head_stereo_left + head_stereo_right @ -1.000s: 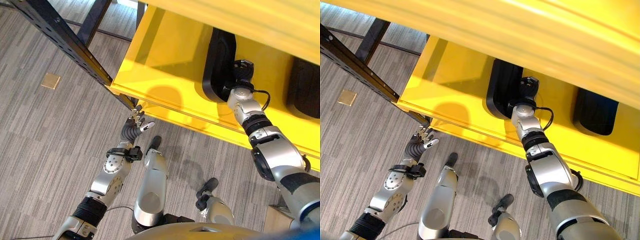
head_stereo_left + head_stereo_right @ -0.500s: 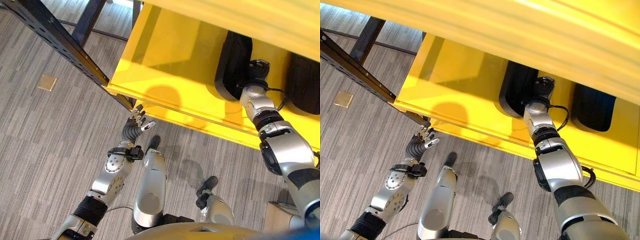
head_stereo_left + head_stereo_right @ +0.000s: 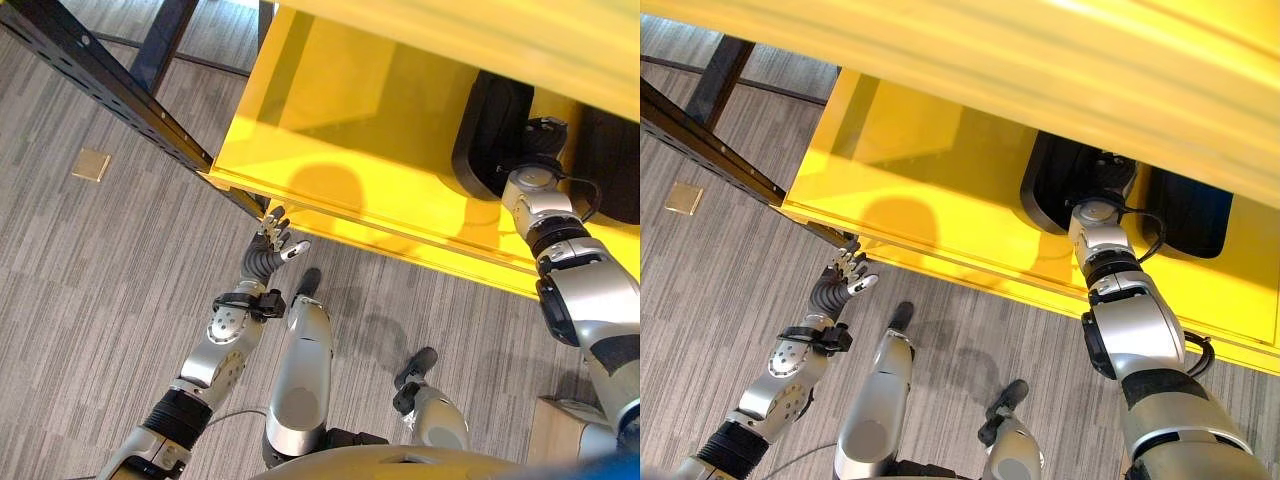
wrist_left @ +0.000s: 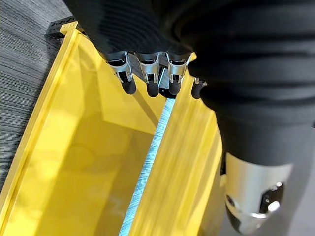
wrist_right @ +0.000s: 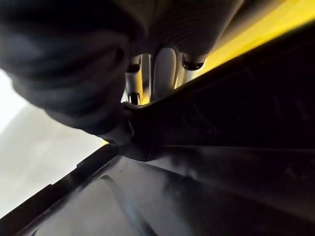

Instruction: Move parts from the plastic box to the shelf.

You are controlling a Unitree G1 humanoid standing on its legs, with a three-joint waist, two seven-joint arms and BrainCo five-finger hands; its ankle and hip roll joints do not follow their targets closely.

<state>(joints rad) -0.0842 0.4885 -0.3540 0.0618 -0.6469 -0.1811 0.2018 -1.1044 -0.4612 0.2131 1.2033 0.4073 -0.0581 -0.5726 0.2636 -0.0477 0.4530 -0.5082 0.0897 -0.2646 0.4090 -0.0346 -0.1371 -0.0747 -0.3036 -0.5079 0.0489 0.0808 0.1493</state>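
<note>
Left eye view: the right hand [image 3: 538,150] has slid the black part [image 3: 492,140] along the yellow shelf [image 3: 340,130] toward 3 o'clock over the last second, so it now lies just beside a second black part [image 3: 612,165] at the picture's right edge. That suggests the part is being pushed into its final place on the shelf. The hand rests on the part at its 3 o'clock side. In the right wrist view the fingers [image 5: 165,73] reach over the part's dark rim, but whether they grip it or only press it cannot be told.

The left hand [image 3: 272,238] hangs below the shelf's front lip at about 7 o'clock from the part, fingers [image 4: 147,78] straight and loosely spread, holding nothing. It has stayed there.

The shelf tray holds the two black parts at its right end; its left half is bare yellow.
</note>
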